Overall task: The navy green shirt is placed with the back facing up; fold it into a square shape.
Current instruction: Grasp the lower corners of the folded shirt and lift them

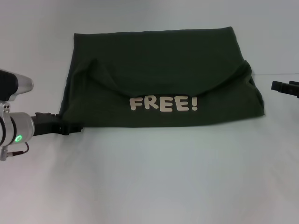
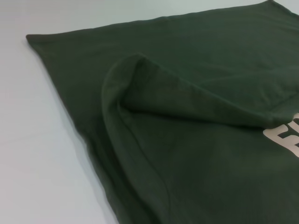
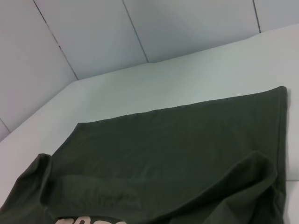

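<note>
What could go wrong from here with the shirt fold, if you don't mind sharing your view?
1. The folded-over flap with the FREE! print sags in the middle, so the navy green shirt may end up uneven rather than square.
2. The left gripper sits at the shirt's near corner; pulling away could drag the fabric askew.
3. The right gripper is off the cloth, leaving that side unsupported.

Soft, even light fills the room and leaves the white table [image 1: 149, 186] bright without glare. The navy green shirt [image 1: 159, 70] reads dark and matte, with only a thin, faint shadow along its edge toward 6 o'clock. Both wrist views look slightly soft, and the fabric folds are gently shaded.
</note>
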`<state>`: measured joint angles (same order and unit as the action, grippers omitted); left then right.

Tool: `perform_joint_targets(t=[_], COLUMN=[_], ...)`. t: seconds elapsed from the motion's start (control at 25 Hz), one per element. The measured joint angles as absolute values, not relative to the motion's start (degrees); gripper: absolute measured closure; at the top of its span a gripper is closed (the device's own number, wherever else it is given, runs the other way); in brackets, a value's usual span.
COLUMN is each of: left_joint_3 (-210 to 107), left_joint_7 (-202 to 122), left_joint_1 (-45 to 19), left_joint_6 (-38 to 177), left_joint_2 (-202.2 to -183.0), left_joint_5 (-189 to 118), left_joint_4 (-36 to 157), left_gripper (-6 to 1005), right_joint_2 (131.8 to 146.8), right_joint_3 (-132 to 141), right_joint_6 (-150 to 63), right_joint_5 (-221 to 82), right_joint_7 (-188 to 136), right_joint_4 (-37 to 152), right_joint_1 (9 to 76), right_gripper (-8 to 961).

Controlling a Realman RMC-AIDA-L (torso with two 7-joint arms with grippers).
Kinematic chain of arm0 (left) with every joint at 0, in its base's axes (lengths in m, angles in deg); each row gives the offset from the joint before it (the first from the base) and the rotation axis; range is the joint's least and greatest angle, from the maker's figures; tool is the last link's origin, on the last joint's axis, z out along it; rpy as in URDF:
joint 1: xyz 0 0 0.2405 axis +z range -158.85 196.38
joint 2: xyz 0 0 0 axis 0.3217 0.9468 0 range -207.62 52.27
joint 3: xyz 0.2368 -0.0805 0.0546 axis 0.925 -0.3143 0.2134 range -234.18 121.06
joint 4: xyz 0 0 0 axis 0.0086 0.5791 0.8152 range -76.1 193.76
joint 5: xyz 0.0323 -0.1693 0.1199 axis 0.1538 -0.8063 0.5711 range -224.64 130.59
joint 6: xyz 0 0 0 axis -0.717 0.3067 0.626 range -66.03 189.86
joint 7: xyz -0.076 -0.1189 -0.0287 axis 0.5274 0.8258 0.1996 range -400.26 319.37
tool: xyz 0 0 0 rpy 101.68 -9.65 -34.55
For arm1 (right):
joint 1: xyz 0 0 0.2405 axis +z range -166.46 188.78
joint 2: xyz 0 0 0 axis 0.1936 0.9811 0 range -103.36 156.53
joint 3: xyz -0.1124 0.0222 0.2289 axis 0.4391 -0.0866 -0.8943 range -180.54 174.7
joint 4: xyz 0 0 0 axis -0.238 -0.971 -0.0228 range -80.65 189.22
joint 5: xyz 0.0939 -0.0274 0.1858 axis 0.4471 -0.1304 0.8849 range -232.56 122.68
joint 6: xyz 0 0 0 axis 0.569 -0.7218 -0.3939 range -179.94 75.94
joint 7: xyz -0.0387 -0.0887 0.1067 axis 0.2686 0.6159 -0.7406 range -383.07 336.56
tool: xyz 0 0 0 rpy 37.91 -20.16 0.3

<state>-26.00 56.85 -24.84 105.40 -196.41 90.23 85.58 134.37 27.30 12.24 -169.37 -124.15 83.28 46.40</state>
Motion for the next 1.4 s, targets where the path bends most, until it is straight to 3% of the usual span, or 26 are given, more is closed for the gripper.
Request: perform_joint_targets(t=[0.6,1.04,1.4], left_joint_3=[-25.25,-25.18,-25.17], left_joint_7=[57.51,57.55,57.55], left_joint_1=[-25.28,-25.26,-25.28], left_joint_6=[102.66,102.81,102.18], left_joint_2=[-196.19,-196.18,-196.26], left_joint_5=[90.43,90.41,90.35], left_joint_4=[83.87,83.88,83.88], left_gripper=[254,484,521], right_joint_2=[134.43,134.43,134.34], right_joint_3=[27.32,27.31,27.31], right_joint_6=[12.25,12.24,12.25], right_joint_5=[-169.38,-169.38,-169.37], right_joint_7=[-124.07,-124.07,-124.06], right_joint_4=[83.28,83.28,83.29], right_joint_1=[46.26,46.22,46.23], right_gripper=[179,185,185])
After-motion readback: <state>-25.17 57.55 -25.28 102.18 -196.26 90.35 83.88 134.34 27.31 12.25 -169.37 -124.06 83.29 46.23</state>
